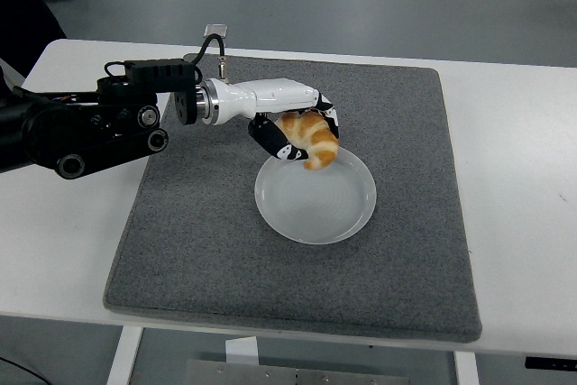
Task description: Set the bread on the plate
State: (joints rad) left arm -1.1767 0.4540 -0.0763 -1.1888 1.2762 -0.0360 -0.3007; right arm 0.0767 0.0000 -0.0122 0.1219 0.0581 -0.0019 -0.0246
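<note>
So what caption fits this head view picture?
Left hand holds the bread over the plate's far rim.

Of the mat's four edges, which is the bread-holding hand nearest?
The far edge: the left hand holds the bread over the plate's far rim, on the grey mat.

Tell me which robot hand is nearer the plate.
Left. The left robot hand holds the croissant over the plate's far rim; the right robot hand is out of view.
</note>
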